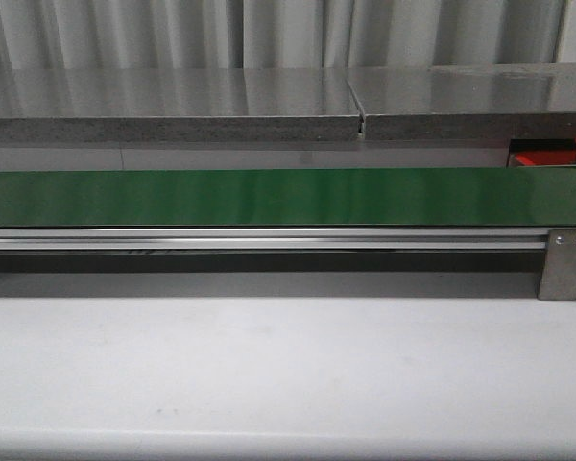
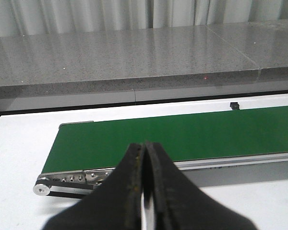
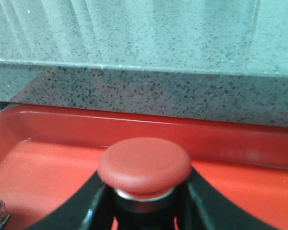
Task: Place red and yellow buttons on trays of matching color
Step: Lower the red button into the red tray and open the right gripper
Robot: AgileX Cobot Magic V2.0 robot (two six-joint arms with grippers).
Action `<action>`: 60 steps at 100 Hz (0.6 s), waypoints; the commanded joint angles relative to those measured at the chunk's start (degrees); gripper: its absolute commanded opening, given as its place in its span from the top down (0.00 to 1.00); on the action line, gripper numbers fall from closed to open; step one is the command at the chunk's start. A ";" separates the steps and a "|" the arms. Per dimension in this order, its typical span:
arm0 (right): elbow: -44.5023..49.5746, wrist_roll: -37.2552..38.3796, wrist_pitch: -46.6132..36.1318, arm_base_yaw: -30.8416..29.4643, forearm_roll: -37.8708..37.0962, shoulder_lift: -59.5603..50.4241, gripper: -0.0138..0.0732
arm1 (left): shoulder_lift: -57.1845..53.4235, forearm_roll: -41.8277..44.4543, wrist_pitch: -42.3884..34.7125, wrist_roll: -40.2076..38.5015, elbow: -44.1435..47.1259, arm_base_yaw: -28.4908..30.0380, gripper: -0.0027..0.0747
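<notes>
White table [image 1: 269, 375] under green conveyor belt [image 1: 269, 197], red tray [image 1: 547, 158] behind.

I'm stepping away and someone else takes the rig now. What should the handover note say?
Right gripper: shut on a red button, held over the red tray, not yet released.
Left gripper: shut, holding nothing, near the end of the green belt.
No buttons show on the belt. No yellow button or yellow tray is in view.
Done: red button brought to its tray.
Left: release it there; yellow items cannot be judged from these views.
</notes>
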 commanded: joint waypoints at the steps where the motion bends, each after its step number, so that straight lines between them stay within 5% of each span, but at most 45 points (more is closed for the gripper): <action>1: -1.52 -0.63 2.67 -0.29 1.37 -3.05 0.89 | 0.66 -0.99 -4.17 -0.02 -1.43 -0.40 0.99; 20: -1.52 -0.63 3.16 -0.29 1.37 -2.58 0.83 | 0.66 -0.99 -4.17 -0.02 -1.43 -0.40 0.99; 60: -1.52 -0.58 3.69 -0.70 1.37 -2.58 0.33 | 0.66 -0.99 -4.17 -0.02 -1.43 -0.40 0.99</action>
